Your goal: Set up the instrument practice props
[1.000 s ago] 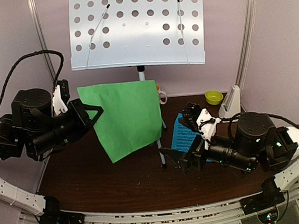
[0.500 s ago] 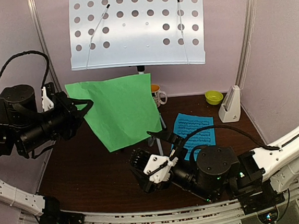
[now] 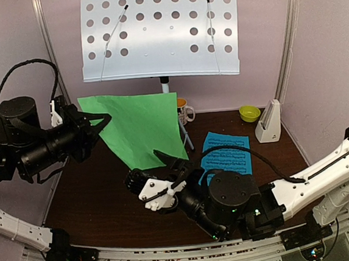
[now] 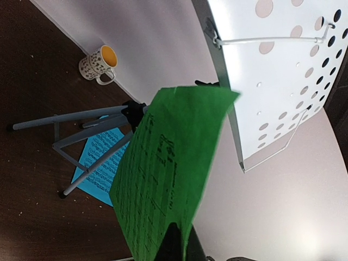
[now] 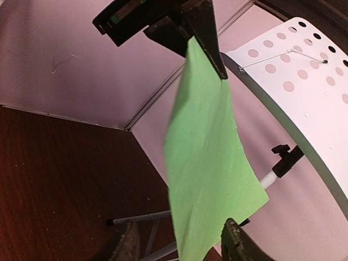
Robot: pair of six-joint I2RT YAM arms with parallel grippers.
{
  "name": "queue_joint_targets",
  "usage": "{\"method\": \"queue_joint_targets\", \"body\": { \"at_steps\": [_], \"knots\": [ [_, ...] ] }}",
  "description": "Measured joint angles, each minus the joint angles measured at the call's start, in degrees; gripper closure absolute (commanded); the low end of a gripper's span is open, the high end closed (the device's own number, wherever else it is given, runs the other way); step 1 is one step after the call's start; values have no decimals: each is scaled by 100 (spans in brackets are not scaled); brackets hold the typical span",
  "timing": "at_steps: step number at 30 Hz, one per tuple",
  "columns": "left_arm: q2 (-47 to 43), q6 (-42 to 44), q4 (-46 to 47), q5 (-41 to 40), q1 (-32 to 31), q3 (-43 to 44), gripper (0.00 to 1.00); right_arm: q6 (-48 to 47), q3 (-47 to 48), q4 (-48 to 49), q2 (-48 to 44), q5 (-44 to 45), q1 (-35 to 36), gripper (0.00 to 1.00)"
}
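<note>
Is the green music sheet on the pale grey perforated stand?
No: the green music sheet hangs apart from the pale grey perforated stand, one edge pinched in the left gripper.

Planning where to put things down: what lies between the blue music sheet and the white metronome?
Nothing: only bare dark table separates the blue music sheet from the metronome, as the top view shows.

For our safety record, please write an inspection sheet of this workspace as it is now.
Surface: brown table, small specks.
Job's things: music stand upright, without sheets; green sheet in the air; blue sheet flat on table; metronome by right wall.
Clutter: mug, green bowl at the back.
Tools: left tool shut on green sheet; right tool open around its lower corner.
Cables: black cable looped at left; second cable trailing at right.
Surroundings: pale walls.
</note>
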Motion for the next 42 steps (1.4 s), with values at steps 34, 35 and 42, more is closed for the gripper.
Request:
{"method": "queue_joint_targets", "body": {
  "at_steps": [34,35,42],
  "knots": [
    [-828,6207,286,-1069,0,4,11,3501,2809,-4402,-2109,-1217,-1182,100],
    [-785,6481,282,-1054,0,151,11,3650,3016,-4544,-2055,-1237,-1263,100],
    [-299,8019,343,-640,2,1244,18,4629,4612,-5519,-1451,-1506,-1941,100]
  ]
}}
